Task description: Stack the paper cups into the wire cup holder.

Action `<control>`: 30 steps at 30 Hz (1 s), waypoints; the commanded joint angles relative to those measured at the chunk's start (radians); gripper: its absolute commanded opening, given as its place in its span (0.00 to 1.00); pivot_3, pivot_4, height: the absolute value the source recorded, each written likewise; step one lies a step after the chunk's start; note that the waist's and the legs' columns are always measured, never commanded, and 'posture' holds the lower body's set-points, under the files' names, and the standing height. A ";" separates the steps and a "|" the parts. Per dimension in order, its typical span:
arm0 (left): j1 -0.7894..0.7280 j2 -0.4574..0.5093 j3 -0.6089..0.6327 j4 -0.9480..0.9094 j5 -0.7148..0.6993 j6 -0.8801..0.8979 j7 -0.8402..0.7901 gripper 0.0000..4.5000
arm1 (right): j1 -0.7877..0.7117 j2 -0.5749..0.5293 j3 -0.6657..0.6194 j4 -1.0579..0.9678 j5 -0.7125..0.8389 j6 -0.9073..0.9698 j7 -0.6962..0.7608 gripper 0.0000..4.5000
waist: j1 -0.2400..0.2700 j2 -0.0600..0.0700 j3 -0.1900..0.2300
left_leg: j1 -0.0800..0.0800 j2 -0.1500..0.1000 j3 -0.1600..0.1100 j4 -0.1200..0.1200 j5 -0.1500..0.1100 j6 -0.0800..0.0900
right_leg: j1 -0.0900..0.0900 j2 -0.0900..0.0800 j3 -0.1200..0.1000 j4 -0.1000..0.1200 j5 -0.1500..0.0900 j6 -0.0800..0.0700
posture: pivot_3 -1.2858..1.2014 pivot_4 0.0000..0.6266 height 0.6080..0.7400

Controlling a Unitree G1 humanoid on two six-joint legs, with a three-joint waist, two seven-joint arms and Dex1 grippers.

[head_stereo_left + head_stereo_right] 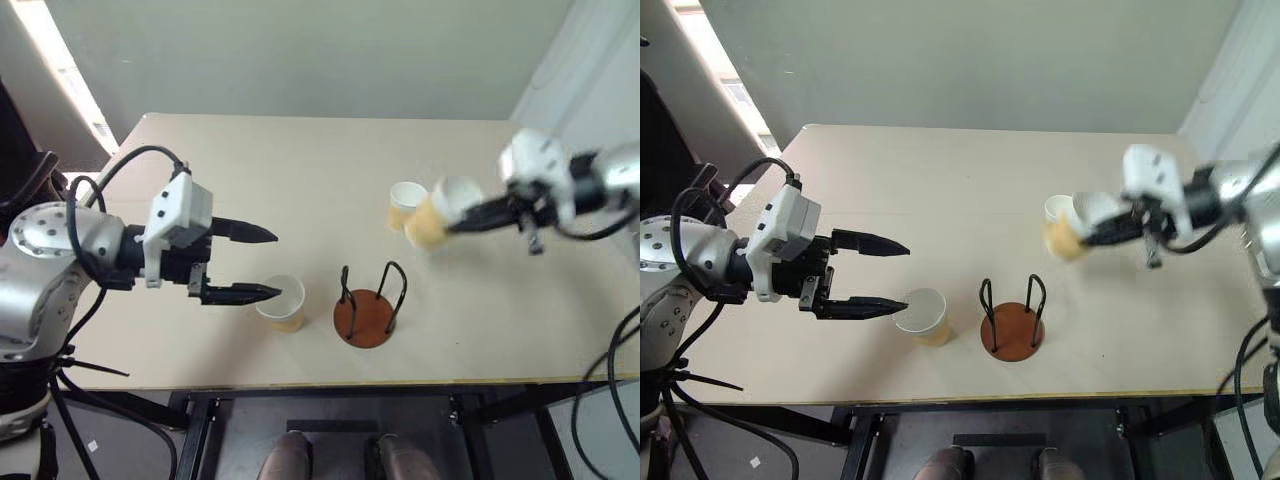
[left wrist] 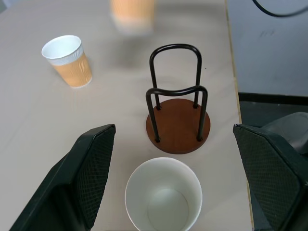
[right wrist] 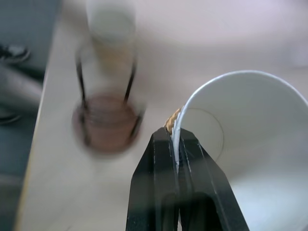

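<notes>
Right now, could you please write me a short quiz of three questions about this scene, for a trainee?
1. True or false: the wire cup holder already holds a cup.
2. How does the right gripper hold its paper cup?
A. jaws around the whole body
B. jaws pinching the rim wall
C. cup resting on top of the jaws
3. Fill in: the left gripper has its jaws ____ above the table, with one paper cup beside them.

Key:
1. False; the holder is empty.
2. B; one finger is inside, one outside.
3. Open; a third cup stands farther back on the table.
</notes>
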 commanded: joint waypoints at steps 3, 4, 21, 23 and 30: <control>-0.004 0.010 0.001 -0.011 0.004 -0.027 0.010 0.94 | -0.045 0.090 0.049 -0.092 0.089 0.033 0.045 0.00 | -0.003 0.001 0.000 | 0.000 0.000 0.000 0.000 0.000 0.000 | 0.000 0.000 0.000 0.000 0.000 0.000 | 0.52 0.24 1.00; -0.003 0.010 -0.003 -0.011 0.004 -0.029 0.011 0.94 | -0.037 0.106 0.068 -0.110 0.097 0.038 0.054 0.00 | -0.003 0.001 0.001 | 0.000 0.000 0.000 0.000 0.000 0.000 | 0.000 0.000 0.000 0.000 0.000 0.000 | 0.52 0.24 1.00; 0.055 0.014 0.012 -0.049 -0.006 -0.030 0.041 0.94 | 0.042 0.115 0.218 -0.127 -0.060 -0.053 0.049 0.00 | -0.003 0.001 0.001 | -0.001 0.000 0.000 0.001 0.000 -0.001 | -0.001 -0.001 0.000 0.002 0.000 0.000 | 0.52 0.24 1.00; 0.056 0.018 0.014 -0.048 -0.007 -0.030 0.043 0.94 | 0.046 0.111 0.226 -0.130 -0.070 -0.063 0.060 0.00 | -0.003 0.001 0.001 | -0.001 0.000 0.000 0.001 0.000 -0.001 | -0.001 -0.001 0.000 0.002 0.000 0.000 | 0.52 0.24 1.00; 0.050 0.023 0.009 -0.046 -0.006 -0.029 0.046 0.94 | 0.040 0.118 0.238 -0.121 -0.089 -0.068 0.066 0.28 | -0.003 0.001 0.001 | -0.001 0.000 0.000 0.001 -0.001 -0.001 | -0.001 -0.001 0.000 0.002 0.000 0.000 | 0.52 0.24 1.00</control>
